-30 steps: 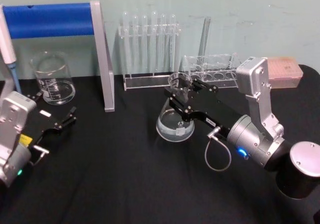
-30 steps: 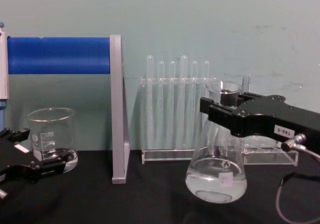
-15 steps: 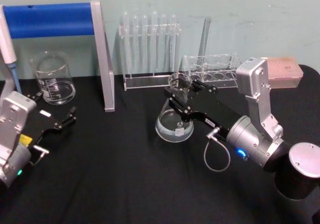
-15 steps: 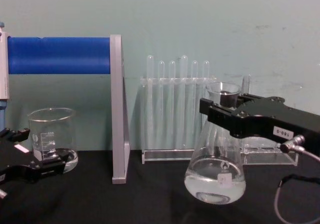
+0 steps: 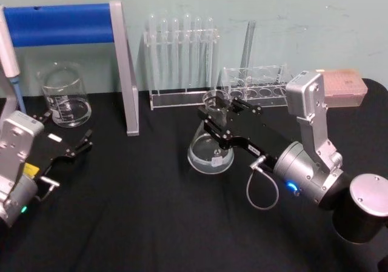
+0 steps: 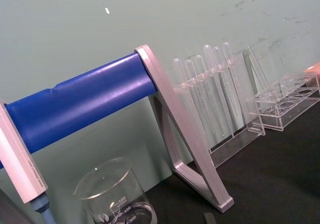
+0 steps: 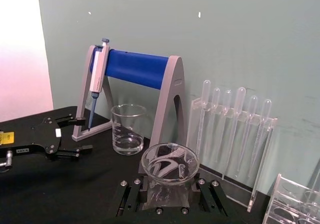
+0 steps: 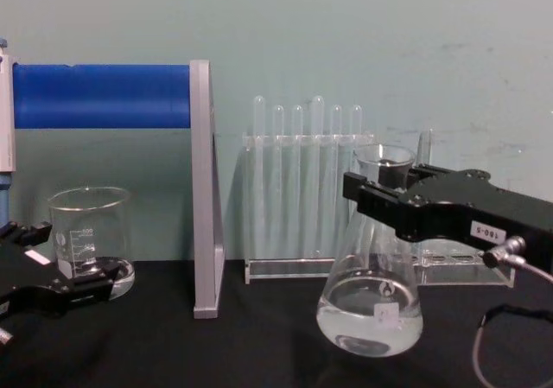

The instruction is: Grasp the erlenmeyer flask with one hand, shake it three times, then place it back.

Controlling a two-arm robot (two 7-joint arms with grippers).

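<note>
The erlenmeyer flask (image 5: 210,152) is clear glass with a little liquid in its wide base (image 8: 370,314). It sits slightly tilted over the middle of the black table. I cannot tell whether the base touches the cloth. My right gripper (image 5: 213,111), the black hand, is shut on the flask's neck just under the flared rim (image 7: 170,164), as the chest view (image 8: 380,200) also shows. My left gripper (image 5: 66,136) rests at the table's left with its fingers open and nothing between them, close to the beaker.
A clear beaker (image 5: 63,96) stands at the back left beside a grey stand with a blue bar (image 5: 60,23) that holds a pipette (image 5: 9,60). Behind the flask are a rack of test tubes (image 5: 182,60), a second clear rack (image 5: 254,84) and a pink box (image 5: 344,87).
The right gripper and the flask have sunk slightly and drifted a little to the left. The left arm has not moved.
</note>
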